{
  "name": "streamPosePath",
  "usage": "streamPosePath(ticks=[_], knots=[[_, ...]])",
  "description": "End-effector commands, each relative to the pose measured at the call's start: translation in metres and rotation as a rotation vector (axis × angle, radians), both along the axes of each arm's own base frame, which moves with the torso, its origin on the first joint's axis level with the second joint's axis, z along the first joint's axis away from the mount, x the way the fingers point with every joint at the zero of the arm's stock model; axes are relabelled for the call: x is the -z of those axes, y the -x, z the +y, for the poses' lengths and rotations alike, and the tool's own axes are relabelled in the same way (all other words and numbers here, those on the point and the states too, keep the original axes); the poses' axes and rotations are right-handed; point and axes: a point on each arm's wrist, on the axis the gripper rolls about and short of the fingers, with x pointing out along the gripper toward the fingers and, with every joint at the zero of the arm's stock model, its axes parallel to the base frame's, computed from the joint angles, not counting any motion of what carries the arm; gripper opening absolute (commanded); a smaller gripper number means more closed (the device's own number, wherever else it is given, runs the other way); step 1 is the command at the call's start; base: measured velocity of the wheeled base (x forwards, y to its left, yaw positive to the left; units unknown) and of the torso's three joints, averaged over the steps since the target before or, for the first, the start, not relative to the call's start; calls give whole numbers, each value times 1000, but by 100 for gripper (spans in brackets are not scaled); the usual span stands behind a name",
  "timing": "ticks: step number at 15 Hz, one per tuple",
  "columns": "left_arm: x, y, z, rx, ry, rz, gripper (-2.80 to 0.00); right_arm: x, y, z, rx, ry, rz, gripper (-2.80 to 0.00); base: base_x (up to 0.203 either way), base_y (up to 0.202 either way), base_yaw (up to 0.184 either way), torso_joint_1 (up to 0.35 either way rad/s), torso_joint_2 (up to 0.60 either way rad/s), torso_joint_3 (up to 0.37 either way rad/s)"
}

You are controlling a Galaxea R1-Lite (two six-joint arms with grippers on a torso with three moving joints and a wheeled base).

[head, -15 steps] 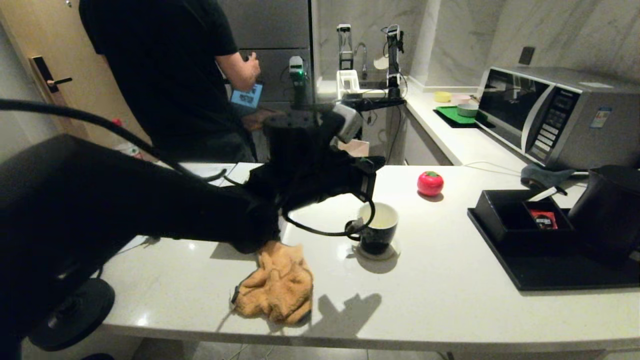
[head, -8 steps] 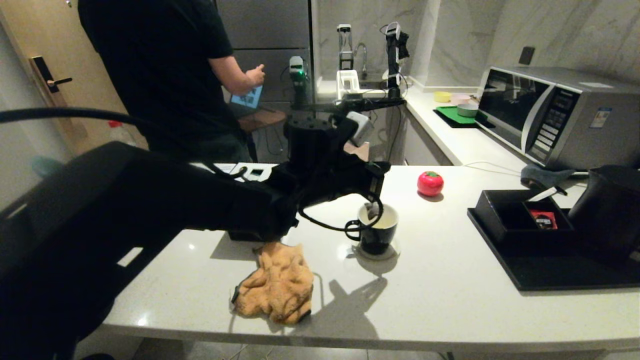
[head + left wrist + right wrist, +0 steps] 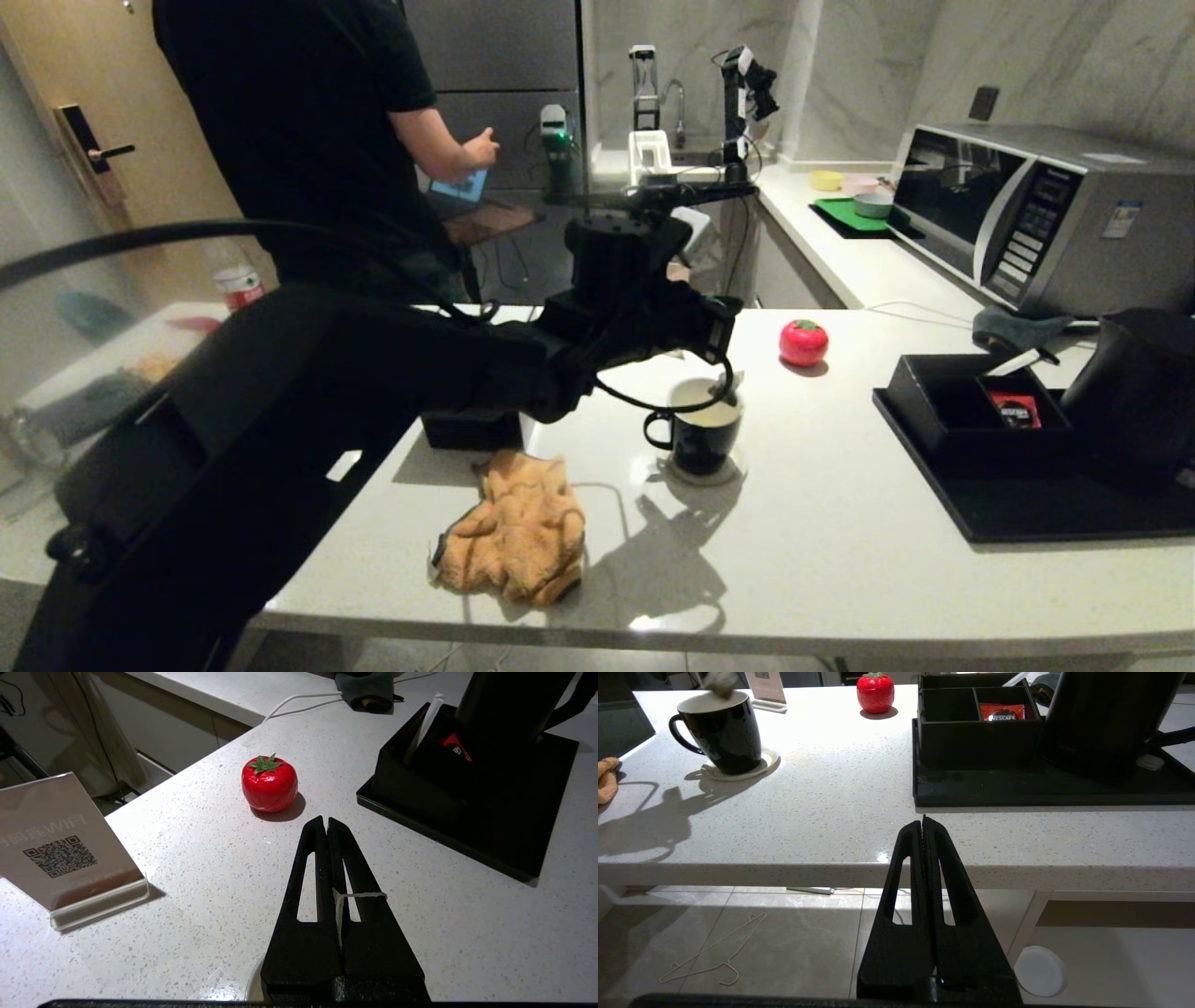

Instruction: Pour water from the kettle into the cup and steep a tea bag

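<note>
Left tool [image 3: 325, 823] above the cup [image 3: 705, 434], pinching the tea bag [image 3: 731, 383] string.
We see a glossy red tomato [image 3: 803, 342], crumpled orange cloth [image 3: 513, 527] and matte black tray [image 3: 1027, 509] on the speckled surface [image 3: 840, 560]; right tool [image 3: 923, 821] closed, empty.

A: The room is dim, yet the white surface [image 3: 840, 579] glows, brightest in the right wrist view near the cup [image 3: 721, 730].

B: Light falls from above and behind. The left arm [image 3: 327, 392] throws a soft, grey shadow forward past the orange cloth [image 3: 513, 527].

A: There's a glare spot at the surface's front edge. The wall at far left is smeared, and the microwave [image 3: 1036, 215] bows near the frame's edge.
</note>
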Motion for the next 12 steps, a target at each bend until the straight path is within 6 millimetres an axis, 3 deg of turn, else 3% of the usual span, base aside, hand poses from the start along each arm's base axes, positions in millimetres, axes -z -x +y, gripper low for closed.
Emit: streamPosePath(ticks=[1, 12], knots=[[12, -4, -5, 4, -8, 10, -280, 0, 0, 0, 0, 0, -1, -280, 0, 0, 0, 0, 0, 0], [36, -7, -14, 18, -32, 38, -280, 0, 0, 0, 0, 0, -1, -280, 0, 0, 0, 0, 0, 0]])
